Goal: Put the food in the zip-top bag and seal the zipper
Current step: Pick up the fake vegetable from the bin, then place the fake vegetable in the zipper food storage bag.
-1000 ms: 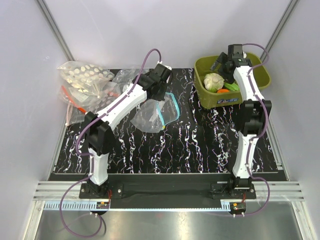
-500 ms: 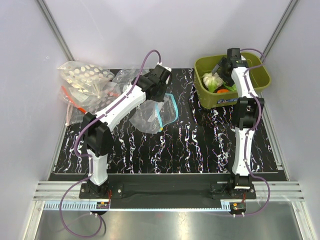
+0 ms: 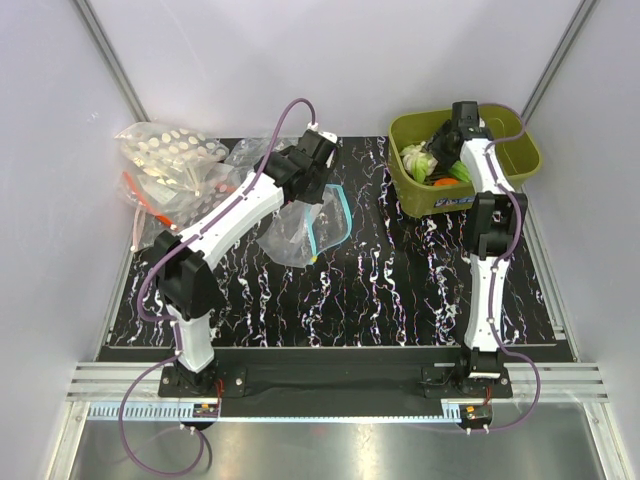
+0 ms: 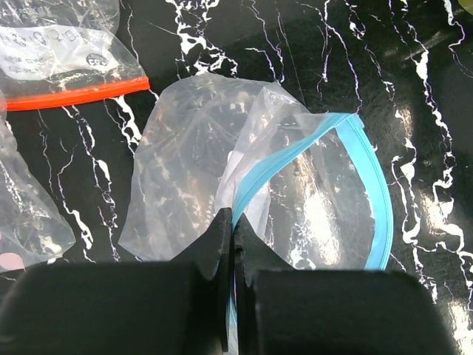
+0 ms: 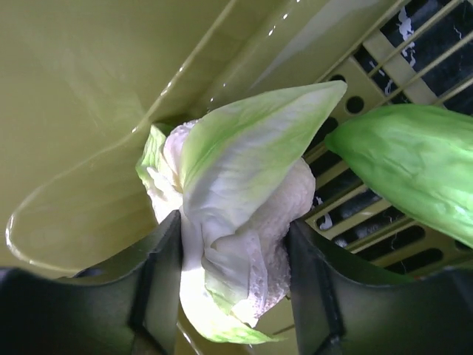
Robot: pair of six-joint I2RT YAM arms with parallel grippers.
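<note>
**Both claws closed: one on the bag mouth, one on a food piece in the bin**

The left gripper (image 4: 233, 229) is pinched narrow on the near lip of the zip-top bag (image 4: 192, 163), with the teal zipper (image 4: 346, 118) caught between its jaws and the mouth bowed open. The bag lies on the far half of the tabletop, a little left of the middle.

Toward the far left corner sit a clear bag with a red-orange strip (image 4: 66, 44) and a bag of white round pieces (image 3: 170, 150). The red-strip bag lies near the zip-top bag but not touching it.

A green bin (image 3: 535, 150) takes up the far right corner. Inside it the right gripper (image 5: 236, 281) clamps a pale cream piece (image 5: 236, 185) with green leaves, close against the bin wall. A green piece (image 5: 414, 177) lies just beside it and an orange piece (image 3: 443, 182) is nearby.

Between bag and bin, and across the whole near half, the black white-veined table (image 3: 380, 290) is open. White walls enclose the far, left and right edges.
</note>
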